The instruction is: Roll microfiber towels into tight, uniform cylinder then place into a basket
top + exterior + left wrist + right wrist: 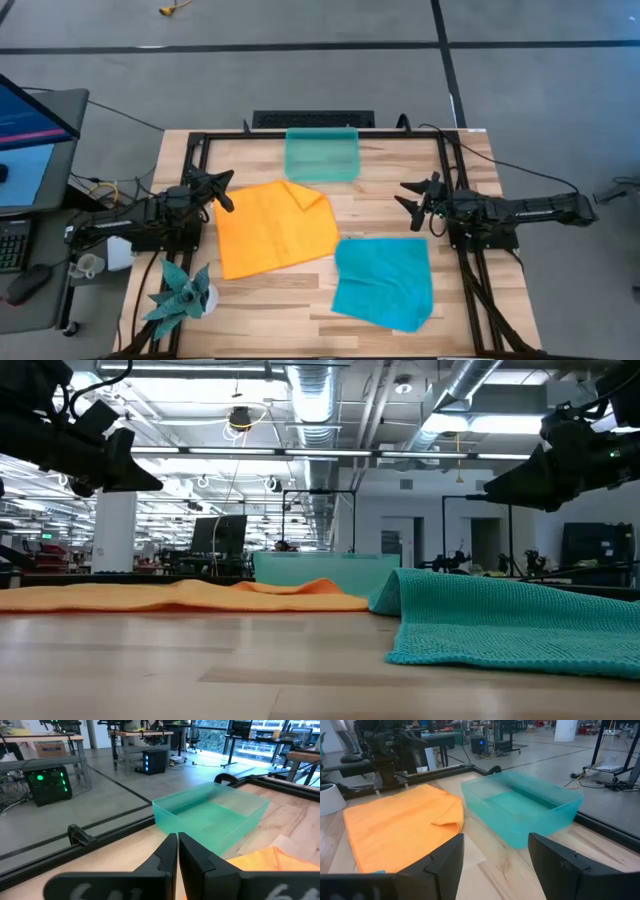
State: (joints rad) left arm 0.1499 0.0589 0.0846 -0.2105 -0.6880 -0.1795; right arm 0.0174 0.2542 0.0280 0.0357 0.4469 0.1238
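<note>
Rolling not begun; orange towel and teal towel lie flat mid-table, basket empty at far edge; left gripper pinched shut, right gripper spread wide, both holding nothing; next move likely calls for pinching a towel edge

A big open robotics lab: exposed ceiling ducts and strip lights overhead, polished concrete floor, rows of workbenches past the left pincer, a green-lit computer tower, and a monitor beside the wooden table.
</note>
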